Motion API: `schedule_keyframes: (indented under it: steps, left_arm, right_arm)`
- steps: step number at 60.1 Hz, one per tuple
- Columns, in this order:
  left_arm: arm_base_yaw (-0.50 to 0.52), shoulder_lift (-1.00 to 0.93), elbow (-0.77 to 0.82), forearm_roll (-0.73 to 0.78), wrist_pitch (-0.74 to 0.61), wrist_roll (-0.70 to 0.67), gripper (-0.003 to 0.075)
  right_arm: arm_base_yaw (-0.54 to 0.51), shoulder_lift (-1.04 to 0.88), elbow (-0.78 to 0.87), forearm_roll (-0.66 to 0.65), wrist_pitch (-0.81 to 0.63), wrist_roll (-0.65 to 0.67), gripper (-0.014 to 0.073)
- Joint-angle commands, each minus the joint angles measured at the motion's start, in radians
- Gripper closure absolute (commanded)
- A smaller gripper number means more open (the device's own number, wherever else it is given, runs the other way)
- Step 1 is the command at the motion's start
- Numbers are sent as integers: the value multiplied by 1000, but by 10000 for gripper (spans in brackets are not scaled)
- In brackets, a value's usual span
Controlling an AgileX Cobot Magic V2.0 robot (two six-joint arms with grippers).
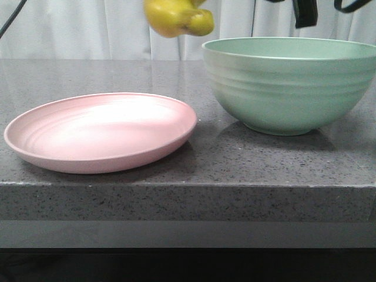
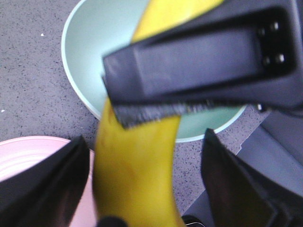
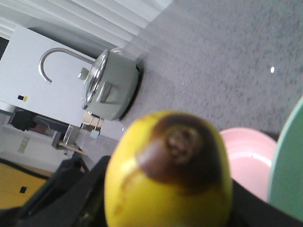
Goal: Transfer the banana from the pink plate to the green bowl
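The yellow banana [image 1: 176, 17] hangs high in the air at the top edge of the front view, between the pink plate [image 1: 100, 132] and the green bowl [image 1: 288, 88]. Both are empty. In the left wrist view the banana [image 2: 137, 175] runs up between my left gripper's [image 2: 144, 137] spread fingers, with gaps on both sides. A black finger [image 2: 199, 61] of my right gripper lies across the banana, above the bowl [image 2: 94, 47]. In the right wrist view my right gripper [image 3: 165, 189] is shut on the banana [image 3: 165, 179], its brown tip facing the camera.
The plate [image 2: 19, 156] and the bowl stand close together near the stone counter's front edge [image 1: 188, 185]. A steel pot with a lid [image 3: 106, 90] stands farther off on the counter. A black arm part [image 1: 305, 14] hangs above the bowl.
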Motion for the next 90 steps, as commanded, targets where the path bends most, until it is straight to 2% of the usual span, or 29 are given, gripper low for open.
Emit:
schedule_keyframes:
  steps: [1,9,18,26,34,41,52,59,72,76,85,90]
  left_arm:
    - [-11,-39,-36,-16,-57,-4,185]
    - [-11,-39,-36,-16,-54,-4,184]
    - [-11,-39,-36,-16,-54,-4,185]
    - [-11,-39,-36,-16,-56,-4,185]
    - [-11,-39,-36,-16,-58,-4,185]
    - [-11,-39,-36,-16,-58,-4,185]
    - [-11,-39,-36,-16,-58,-4,185]
    - [-11,-39,-36,-16,-58,-4,185]
    - [-11,-39,-36,-16,-58,-4,185]
    - [-11,-39,-36,-16,-58,-4,185]
    - [-11,-39,-36,-16,-58,-4,184]
    - [-11,-39,-36,-16,-58,-4,184]
  right_arm:
    - [-33,-31,-99,69,-6,-49,481]
    - [-130,-26,-228,-97,-24,-49,481]
    - [-211,-6,-343,-388,-28,-57,481]
    - [-216,24,-375,-628,-57,-62,481]
    - [-203,83,-372,-769,-18,-62,480]
    - [-197,132,-372,-790,24,-62,431]
    - [-179,178,-372,-790,29,-62,246]
    - [-179,184,-372,-793,33,-62,208]
    - [-179,184,-372,-792,32,-62,206]
    - [-179,184,-372,-792,32,-62,170]
    - [-179,184,-372,-792,32,-62,27]
    - [-179,184,-372,-792,32,-62,13]
